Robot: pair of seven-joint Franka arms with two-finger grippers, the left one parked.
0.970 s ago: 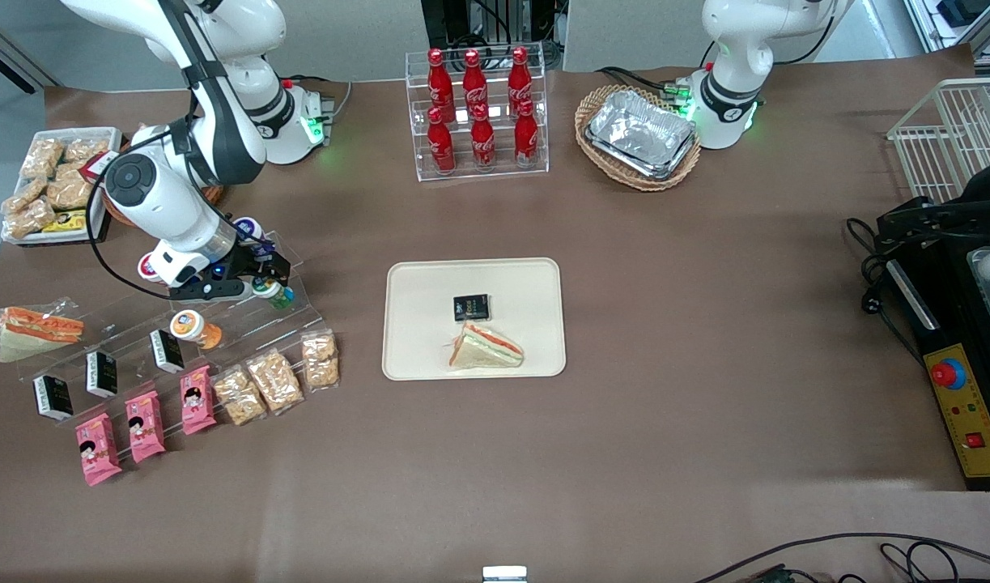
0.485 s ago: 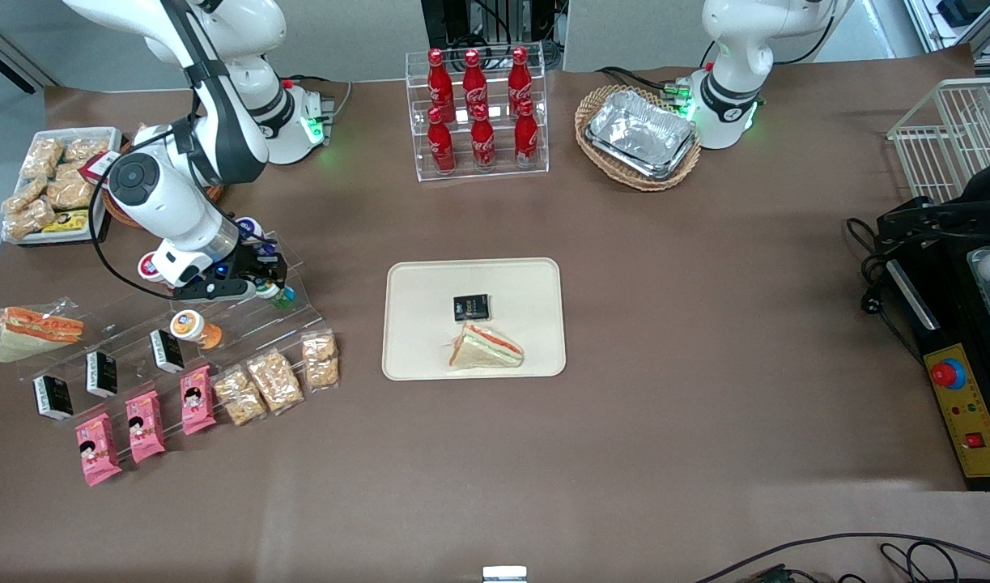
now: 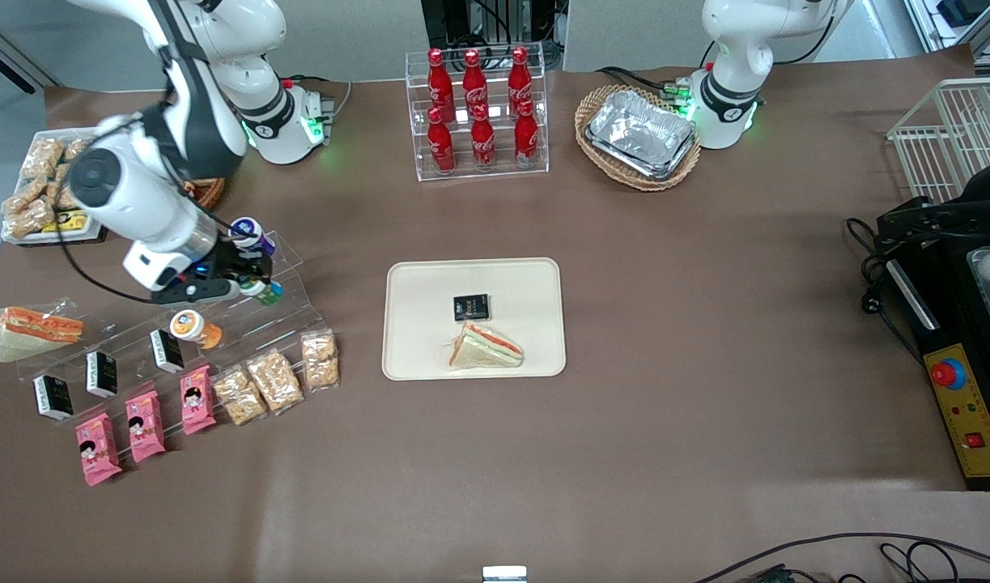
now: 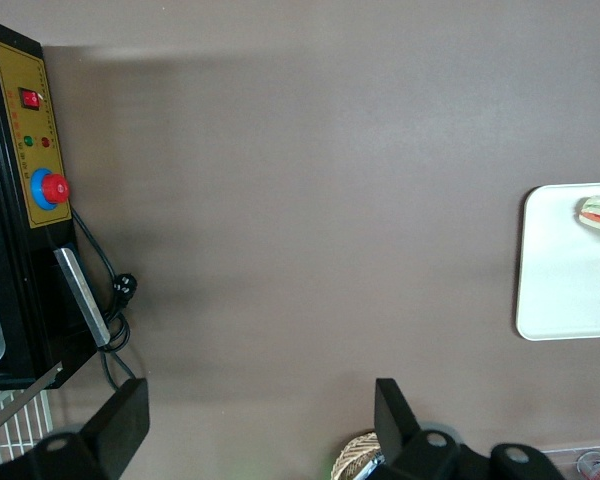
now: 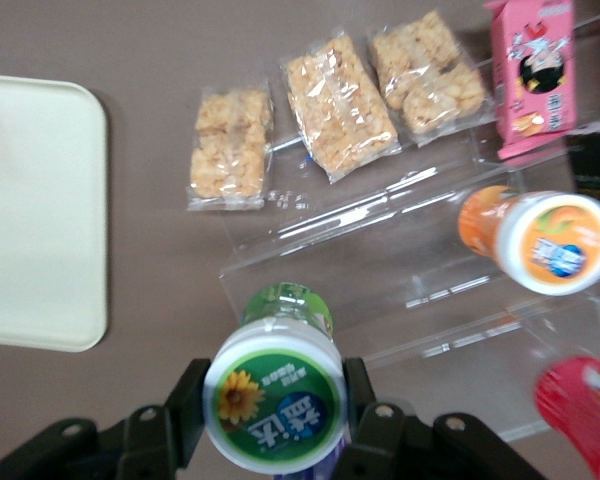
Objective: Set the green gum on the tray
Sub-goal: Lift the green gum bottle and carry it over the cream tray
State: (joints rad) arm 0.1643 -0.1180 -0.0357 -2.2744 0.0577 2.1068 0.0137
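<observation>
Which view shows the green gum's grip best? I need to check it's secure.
The right wrist view: the green gum is at its bottom centre, lid facing the camera, the gripper shut on its sides. The front view shows only a small canister under the arm; the left wrist view shows none.

The right arm is held up over the shelf — its tool [image 3: 250, 283] clamped on the green gum [image 5: 275, 400].
</observation>
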